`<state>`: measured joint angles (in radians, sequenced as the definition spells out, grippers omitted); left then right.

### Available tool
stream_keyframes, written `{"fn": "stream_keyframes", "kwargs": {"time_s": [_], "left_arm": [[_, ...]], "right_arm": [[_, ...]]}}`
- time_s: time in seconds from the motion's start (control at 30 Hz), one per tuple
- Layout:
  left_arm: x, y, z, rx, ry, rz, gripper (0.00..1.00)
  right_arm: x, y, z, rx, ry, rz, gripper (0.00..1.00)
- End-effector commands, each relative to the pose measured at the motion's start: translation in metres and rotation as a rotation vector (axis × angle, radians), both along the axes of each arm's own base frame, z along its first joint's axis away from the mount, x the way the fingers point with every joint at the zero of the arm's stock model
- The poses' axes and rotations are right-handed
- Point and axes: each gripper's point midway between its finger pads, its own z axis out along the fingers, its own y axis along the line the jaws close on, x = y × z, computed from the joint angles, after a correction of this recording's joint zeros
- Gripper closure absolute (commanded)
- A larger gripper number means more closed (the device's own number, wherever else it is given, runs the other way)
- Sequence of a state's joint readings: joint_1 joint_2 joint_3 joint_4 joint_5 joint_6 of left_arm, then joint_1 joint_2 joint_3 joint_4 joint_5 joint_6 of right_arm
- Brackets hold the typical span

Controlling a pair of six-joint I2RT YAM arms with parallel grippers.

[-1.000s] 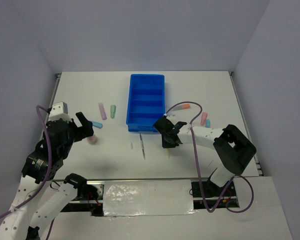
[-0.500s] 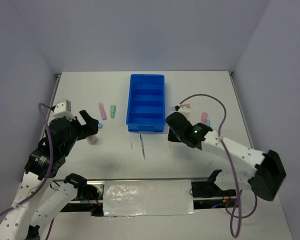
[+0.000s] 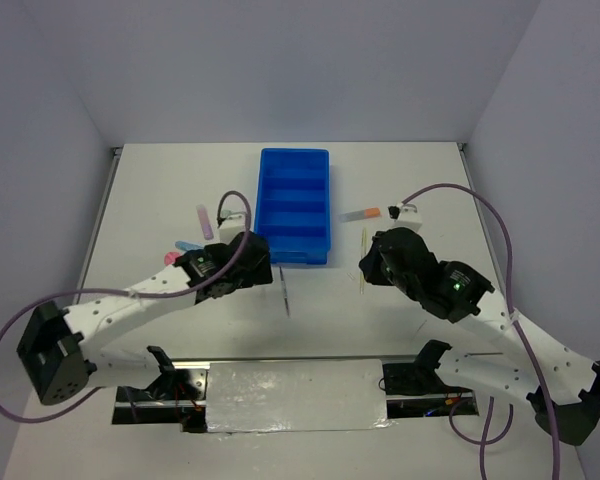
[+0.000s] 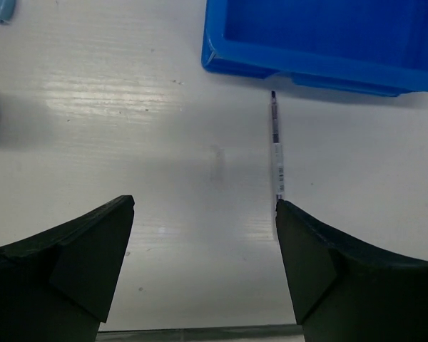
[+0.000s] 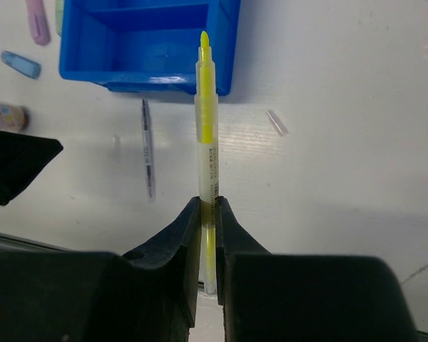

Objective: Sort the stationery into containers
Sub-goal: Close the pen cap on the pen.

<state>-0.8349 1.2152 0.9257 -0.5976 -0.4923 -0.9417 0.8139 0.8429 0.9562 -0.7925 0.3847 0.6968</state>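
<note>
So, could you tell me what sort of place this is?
Probably a robotics lab test cell: a white table boxed in by plain walls, two cabled robot arms at its edge, a blue tray and scattered stationery.

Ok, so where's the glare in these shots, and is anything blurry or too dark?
Top external: even light, soft shadows, bright sheen on the shiny strip at the near edge. Left wrist: a glare patch on the table; the left gripper is a dark silhouette, the grey pen sharp. Right wrist: the yellow pen is crisp, table sheen beside it.
</note>
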Motion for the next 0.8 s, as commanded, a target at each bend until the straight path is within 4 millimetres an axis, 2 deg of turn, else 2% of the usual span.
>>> {"fn": "stream_keyframes", "kwargs": {"time_s": [0.0,0.07,0.13,0.27,0.3,0.5,0.7,0.77], "left_arm": [[0.017,-0.014,-0.001,0.001,-0.027,0.069,0.08],[0.018,-0.017,-0.020,0.035,0.006,0.068,0.16],[0.017,-0.016,-0.037,0.077,0.042,0.074,0.21],[0.017,-0.026,-0.057,0.082,0.085,0.042,0.25],[0.016,-0.027,-0.063,0.094,0.098,0.036,0.31],[0.020,-0.032,-0.078,0.080,0.128,0.010,0.38],[0.019,-0.032,-0.091,0.080,0.162,-0.003,0.40],[0.018,-0.031,-0.095,0.087,0.171,0.000,0.44]], "right_arm": [[-0.005,-0.007,-0.004,-0.063,0.006,0.021,1.00],[-0.005,-0.008,-0.012,-0.085,0.018,0.022,1.00],[-0.005,-0.008,-0.018,-0.100,0.030,0.025,1.00],[-0.003,-0.006,-0.021,-0.110,0.025,0.035,1.00],[-0.002,-0.005,-0.020,-0.108,0.022,0.039,1.00],[-0.001,-0.003,-0.029,-0.138,0.044,0.050,1.00],[-0.001,-0.005,-0.030,-0.144,0.037,0.049,1.00],[-0.001,-0.005,-0.029,-0.143,0.034,0.049,1.00]]}}
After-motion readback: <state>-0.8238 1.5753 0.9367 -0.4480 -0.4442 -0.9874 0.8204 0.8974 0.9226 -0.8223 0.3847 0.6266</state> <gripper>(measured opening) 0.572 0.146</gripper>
